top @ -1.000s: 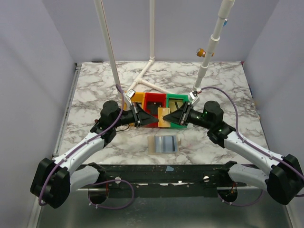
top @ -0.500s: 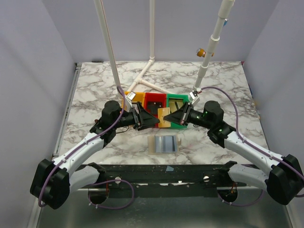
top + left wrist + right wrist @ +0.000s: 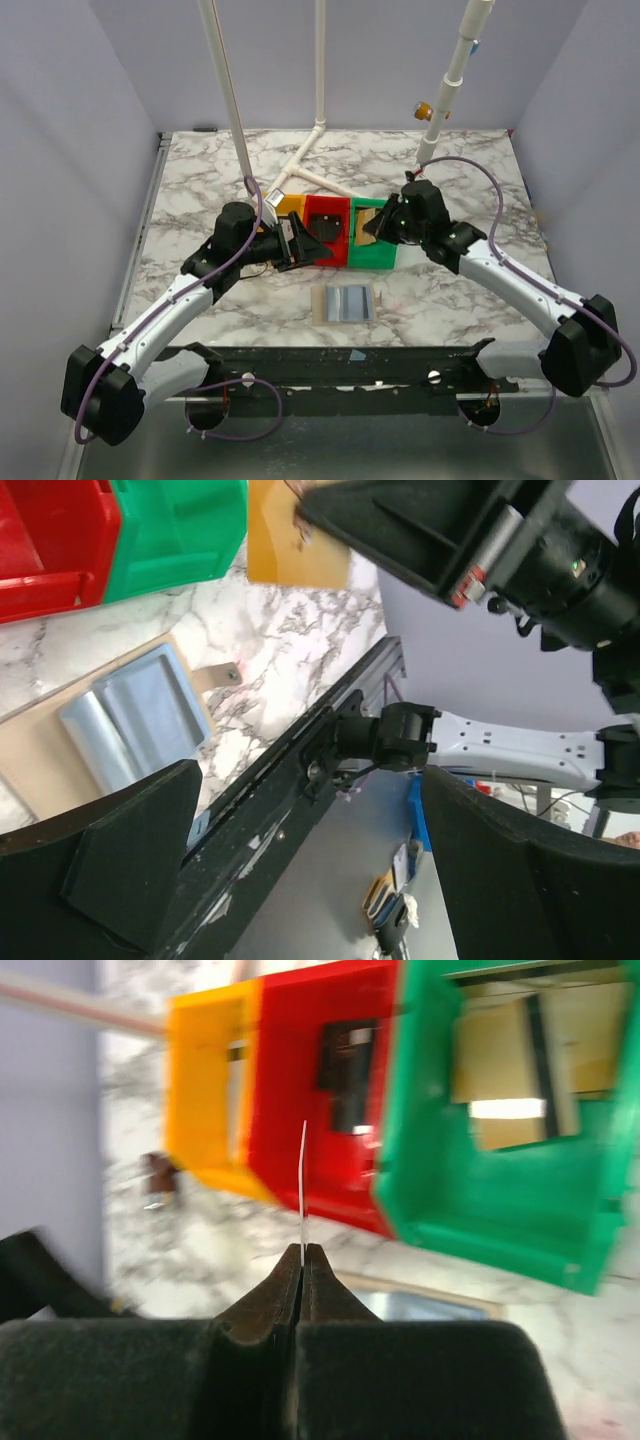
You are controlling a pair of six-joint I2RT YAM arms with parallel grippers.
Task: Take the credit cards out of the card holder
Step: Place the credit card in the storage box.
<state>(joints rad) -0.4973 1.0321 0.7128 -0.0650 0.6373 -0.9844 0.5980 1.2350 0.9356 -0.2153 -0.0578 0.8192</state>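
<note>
1. In the right wrist view, the right tool (image 3: pixel 303 1260) is closed flat on a credit card (image 3: pixel 303 1185), which is seen edge-on and is pinched only at its lower margin. With so little of the credit card gripped, it could pivot or slip out. The green tray (image 3: pixel 430 1190) lies ahead, with other cards (image 3: pixel 500 1060) already in it. If the credit card is lowered off line, its edge could catch the tray wall.

2. In the left wrist view, the left tool (image 3: pixel 310 810) is spread wide and nothing is held in it. The credit card is seen above the worktop (image 3: pixel 290 660), clear of the card holder (image 3: pixel 130 715), which lies flat and is held by nothing. A brush from either arm could slide the card holder.

3. In the top external view, the card holder is seen near the middle of the worktop's near edge. The trays are set towards the worktop's centre, the red tray (image 3: pixel 312 207) beside the green one. Both tools are crowded close over the trays, so a collision between them is judged possible if the left tool is not drawn back first.
</note>
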